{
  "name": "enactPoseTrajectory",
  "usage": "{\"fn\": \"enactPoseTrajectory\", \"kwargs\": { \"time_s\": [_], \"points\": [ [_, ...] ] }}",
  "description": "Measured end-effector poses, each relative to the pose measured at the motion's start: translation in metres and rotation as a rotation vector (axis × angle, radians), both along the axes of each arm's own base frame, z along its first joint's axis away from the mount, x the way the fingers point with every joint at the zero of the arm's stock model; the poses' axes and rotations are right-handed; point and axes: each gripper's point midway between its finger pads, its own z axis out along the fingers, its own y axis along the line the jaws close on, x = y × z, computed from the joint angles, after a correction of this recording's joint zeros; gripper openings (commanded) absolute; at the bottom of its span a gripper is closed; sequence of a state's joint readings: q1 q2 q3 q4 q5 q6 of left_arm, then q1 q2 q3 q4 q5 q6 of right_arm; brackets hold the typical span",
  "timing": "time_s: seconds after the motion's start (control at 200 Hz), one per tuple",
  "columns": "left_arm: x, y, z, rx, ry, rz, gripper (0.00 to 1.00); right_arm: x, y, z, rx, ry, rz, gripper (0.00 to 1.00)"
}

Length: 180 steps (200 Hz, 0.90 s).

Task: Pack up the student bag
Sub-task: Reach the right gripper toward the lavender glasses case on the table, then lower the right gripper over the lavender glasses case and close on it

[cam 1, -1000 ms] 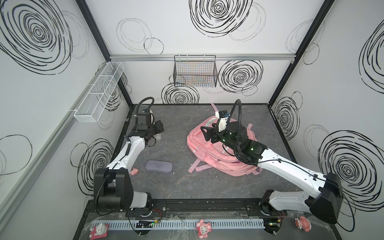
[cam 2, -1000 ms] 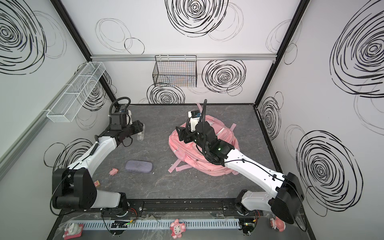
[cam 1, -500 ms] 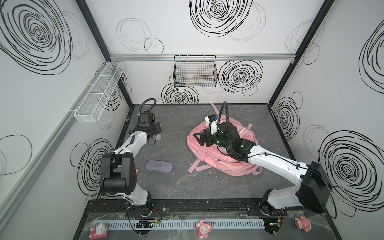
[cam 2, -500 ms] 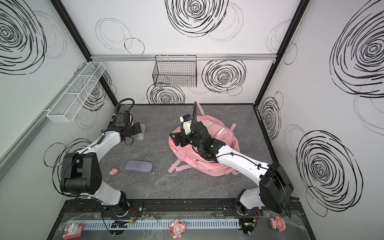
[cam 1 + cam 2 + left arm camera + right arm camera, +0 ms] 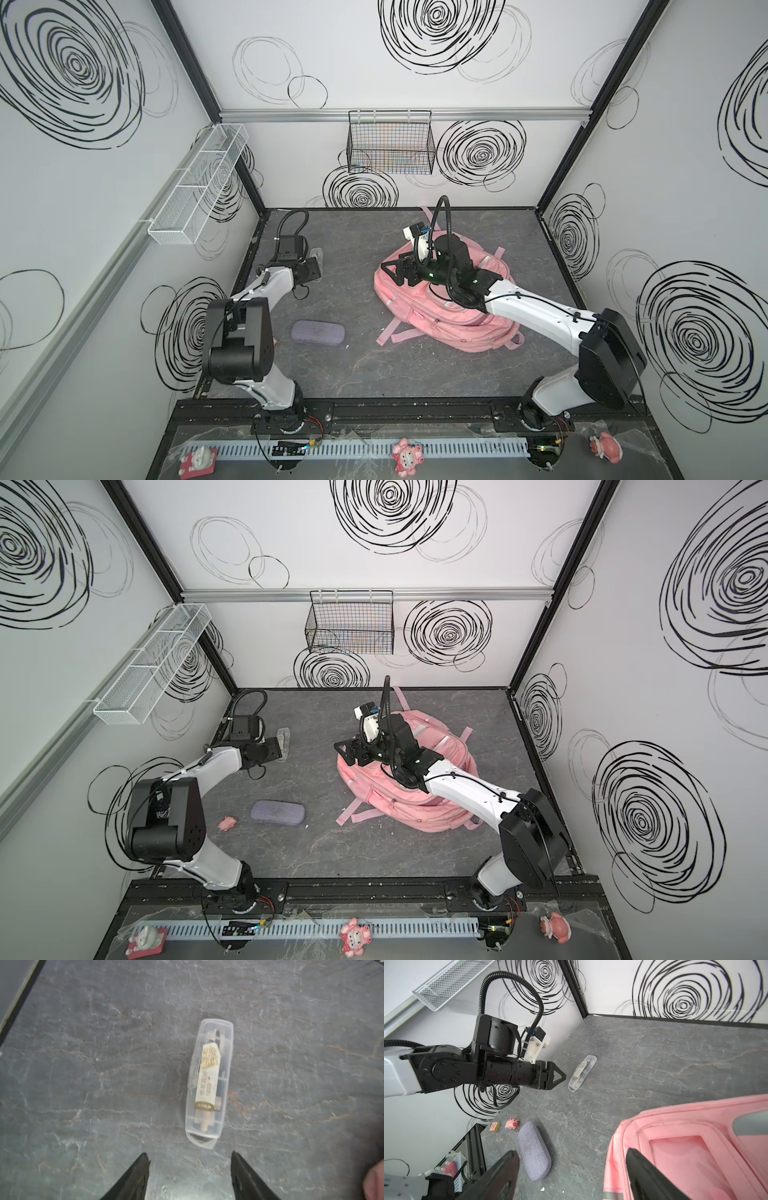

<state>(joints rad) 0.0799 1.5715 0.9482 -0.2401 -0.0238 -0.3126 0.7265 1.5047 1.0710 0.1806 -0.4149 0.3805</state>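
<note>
A small wooden block [image 5: 494,1126] on the table [image 5: 654,1059] shows 1 red letter on its top face — it reads as "N". The clear plastic case [image 5: 208,1082] shows a white paper label [image 5: 207,1076] with a gold band near its end; the short word there looks like "M&G", though blurred. The label's finer print and gold emblem are too blurred to read.

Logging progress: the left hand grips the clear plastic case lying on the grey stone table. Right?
No. The left hand is open, short of the clear plastic case, which lies untouched on the grey stone table, as the left wrist view shows.
</note>
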Motion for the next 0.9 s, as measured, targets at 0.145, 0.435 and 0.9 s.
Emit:
{"fn": "enactPoseTrajectory", "kwargs": {
  "time_s": [0.145, 0.435, 0.9],
  "points": [
    [-0.005, -0.002, 0.051, -0.014, -0.157, 0.013, 0.66, -0.005, 0.028, -0.010, -0.053, -0.046, 0.083, 0.84],
    [-0.009, -0.003, 0.090, -0.051, -0.318, 0.012, 0.66, -0.070, 0.103, -0.070, -0.243, -0.151, 0.359, 0.85],
    [-0.017, 0.023, 0.121, -0.115, -0.446, 0.078, 0.64, -0.097, 0.168, -0.129, -0.426, -0.326, 0.521, 0.87]
  ]
}}
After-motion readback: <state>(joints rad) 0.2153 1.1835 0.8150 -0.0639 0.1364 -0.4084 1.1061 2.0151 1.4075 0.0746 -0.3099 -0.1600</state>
